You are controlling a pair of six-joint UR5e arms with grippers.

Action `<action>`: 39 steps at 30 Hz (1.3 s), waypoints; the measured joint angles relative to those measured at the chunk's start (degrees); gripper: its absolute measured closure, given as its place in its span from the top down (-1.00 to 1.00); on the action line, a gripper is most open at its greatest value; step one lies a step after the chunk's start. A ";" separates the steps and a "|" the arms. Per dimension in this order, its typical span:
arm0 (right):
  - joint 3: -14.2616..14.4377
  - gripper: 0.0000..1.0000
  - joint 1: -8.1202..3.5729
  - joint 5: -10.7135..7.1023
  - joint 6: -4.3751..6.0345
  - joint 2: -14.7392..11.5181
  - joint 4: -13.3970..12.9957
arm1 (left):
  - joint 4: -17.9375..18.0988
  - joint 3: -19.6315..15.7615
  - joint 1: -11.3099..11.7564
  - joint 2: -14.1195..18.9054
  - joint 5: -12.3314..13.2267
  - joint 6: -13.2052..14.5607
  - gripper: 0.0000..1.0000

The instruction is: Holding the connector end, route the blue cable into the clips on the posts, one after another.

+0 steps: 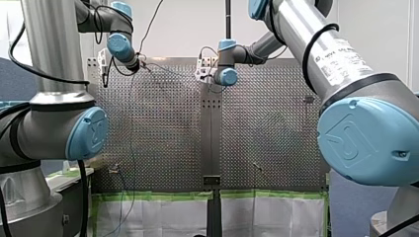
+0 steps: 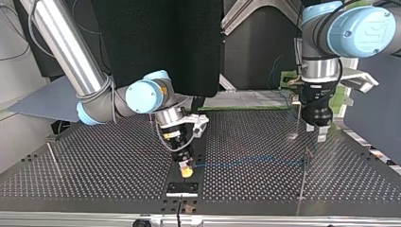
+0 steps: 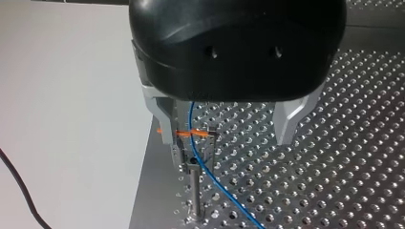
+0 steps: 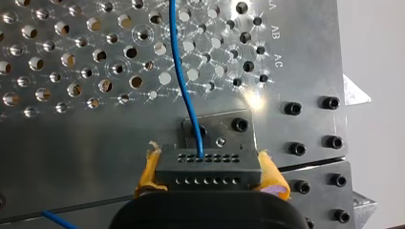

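Pinching the black connector [image 4: 205, 174] between its yellow pads [image 4: 270, 172], my right gripper [image 4: 206, 162] hangs low over a small bolted plate [image 4: 239, 126] at the seam of the perforated table [image 4: 71, 133]; the table's edge runs close beside it, past a column of black bolts, so there is little room on that side; the blue cable [image 4: 179, 71] leaves the connector's face and runs straight ahead over the holes. In the top view the cable stretches level and nearly taut from the right gripper, low at the middle of the table's near edge, across to a thin post [image 2: 307, 158] towards the view's right; the perforated surface between the two grippers is open, crossed only by that blue line. My left gripper [image 3: 224, 126] stands above that stretch with its metal fingers [image 3: 286, 119] spread wide and nothing gripped; one finger is just beside a post [image 3: 193, 186] that carries an orange clip [image 3: 191, 133], the other well clear over bare holes. The cable comes down between the fingers, crosses the clip and trails away over the table — whether it sits fully inside the clip I cannot tell; this post stands near the table's edge, with only a narrow unperforated strip beyond it.
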 joint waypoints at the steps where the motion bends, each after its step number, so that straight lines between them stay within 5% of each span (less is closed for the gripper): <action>1: 0.00 -1.00 0.01 0.00 -0.16 -0.03 0.02 | 0.32 -0.01 0.00 0.00 0.19 0.09 0.97; 13: -0.27 -1.00 0.20 0.00 -0.82 -1.48 0.02 | 2.98 0.04 0.00 -0.58 2.71 0.16 0.97; 39: -0.40 -1.00 -0.21 -0.04 -0.40 -1.88 0.31 | 1.71 3.60 -0.04 -0.54 2.88 0.68 0.97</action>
